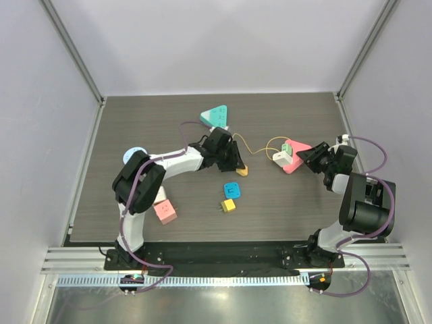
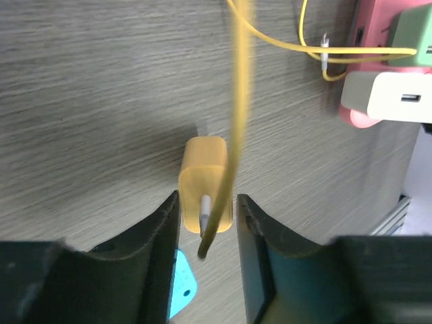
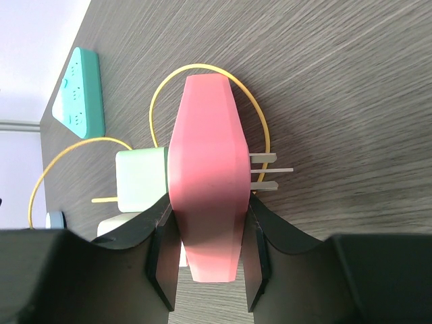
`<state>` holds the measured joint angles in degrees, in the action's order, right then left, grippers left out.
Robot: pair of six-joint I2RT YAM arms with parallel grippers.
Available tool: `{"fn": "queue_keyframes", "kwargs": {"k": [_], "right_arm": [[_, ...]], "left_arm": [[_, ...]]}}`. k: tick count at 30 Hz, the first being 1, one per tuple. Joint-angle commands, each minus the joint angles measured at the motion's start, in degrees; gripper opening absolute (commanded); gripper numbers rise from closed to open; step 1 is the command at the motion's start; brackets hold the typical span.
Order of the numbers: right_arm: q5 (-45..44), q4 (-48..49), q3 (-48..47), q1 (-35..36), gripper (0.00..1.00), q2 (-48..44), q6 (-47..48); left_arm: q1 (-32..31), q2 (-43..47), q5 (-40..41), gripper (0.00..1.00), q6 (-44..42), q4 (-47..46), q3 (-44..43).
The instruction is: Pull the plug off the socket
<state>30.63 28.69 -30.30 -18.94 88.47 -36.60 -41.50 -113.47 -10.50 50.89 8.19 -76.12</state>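
The pink socket [image 3: 206, 182] stands on edge at the table's right [image 1: 295, 159], and my right gripper [image 3: 208, 223] is shut on its two faces. A green plug [image 3: 140, 179] and a white plug [image 1: 280, 158] sit in its left face. An orange plug [image 2: 206, 179] with a yellow cable [image 2: 237, 101] lies on the table [image 1: 241, 171], apart from the socket. My left gripper [image 2: 207, 202] straddles the orange plug's near end. Its jaws are slightly open, with a thin gap on the right side.
A teal triangular socket [image 1: 215, 116] lies at the back. A blue square piece [image 1: 232, 190], a small yellow plug [image 1: 228, 205] and a pink block [image 1: 165, 212] lie nearer the front. Metal prongs [image 3: 270, 170] stick out of the pink socket's right face.
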Motion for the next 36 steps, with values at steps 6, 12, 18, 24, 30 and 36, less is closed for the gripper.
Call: {"fn": "queue_keyframes", "kwargs": {"k": [6,12,18,24,30,36], "right_arm": [[1.4,3.8,-0.2,0.0,0.01,-0.8,-1.2],[1.4,3.4,-0.4,0.0,0.01,-0.6,-0.8],[0.4,2.1,-0.5,0.2,0.01,-1.2,0.1],[0.5,2.2,-0.7,0.3,0.01,-0.8,0.2],[0.7,2.1,-0.5,0.3,0.01,-1.2,0.3],[1.1,2.6,-0.5,0.3,0.01,-0.8,-0.1]], "left_arm": [[0.3,6.8,4.7,0.8,-1.1,1.9,0.9],[-1.6,10.5,16.5,0.86,-9.2,13.1,-7.5],[-2.1,2.5,7.7,0.86,-11.9,14.4,-21.5],[-3.5,-10.6,0.0,0.84,-11.0,13.7,-40.1],[-4.9,-22.9,-0.3,0.8,-9.2,15.1,-53.4],[-6.1,-27.0,-1.5,0.82,-5.9,10.1,-54.0]]}}
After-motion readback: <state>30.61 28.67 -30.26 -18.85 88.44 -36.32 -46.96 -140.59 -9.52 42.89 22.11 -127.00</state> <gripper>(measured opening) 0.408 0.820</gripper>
